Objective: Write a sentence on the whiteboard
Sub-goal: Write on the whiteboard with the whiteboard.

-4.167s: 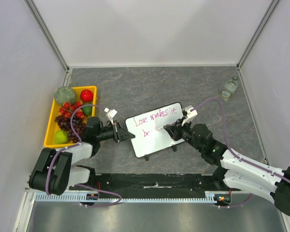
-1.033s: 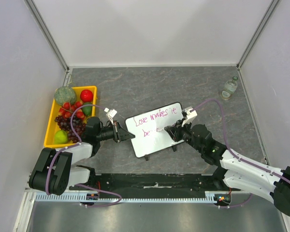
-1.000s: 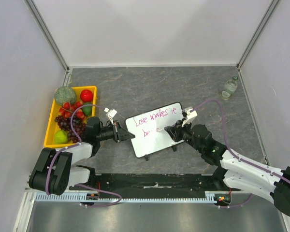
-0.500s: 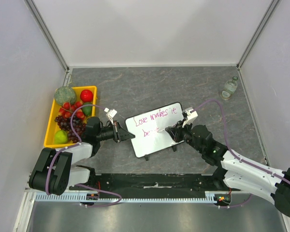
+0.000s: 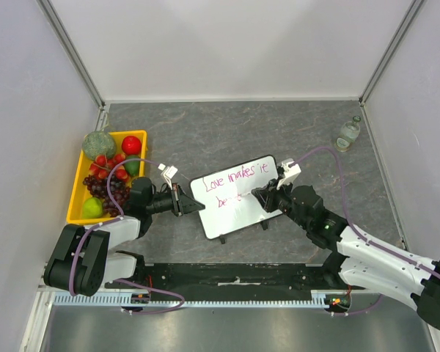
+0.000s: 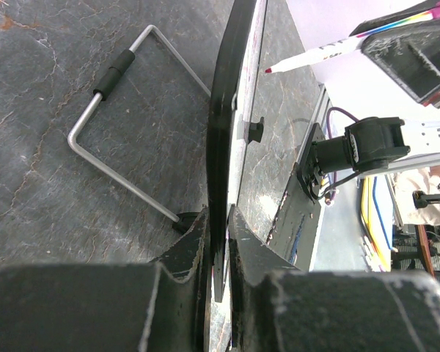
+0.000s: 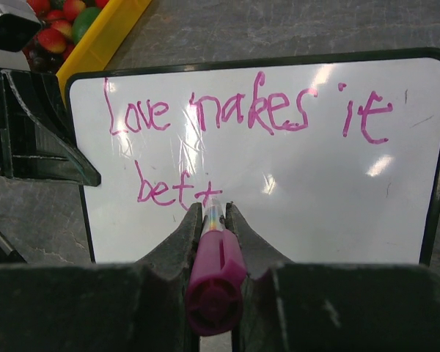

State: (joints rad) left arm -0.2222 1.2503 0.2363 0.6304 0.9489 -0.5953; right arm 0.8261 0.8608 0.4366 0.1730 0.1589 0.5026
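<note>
- Locate the whiteboard (image 5: 243,214) near the middle of the table (image 5: 220,132). It is turned at a slant between the two arms and propped on a bent wire stand (image 6: 125,110).
- Check the left gripper (image 5: 194,207). Its fingers (image 6: 194,242) are pressed together on the board's left edge, with the black frame clamped between them.
- Check the right gripper (image 7: 213,209). Its jaws are closed around a pink marker (image 7: 214,268), which points at the board face.
- Read the sentence (image 7: 249,110) in the right wrist view. The top line says "Love makes it" and the second line says "bett".
- Note the marker tip just after the last "t". You cannot tell whether it touches the surface.
- Note the yellow tray (image 5: 77,183) of fruit at the left, well apart from the board.
- Note the small bottle (image 5: 347,133) standing upright near the far right corner.
</note>
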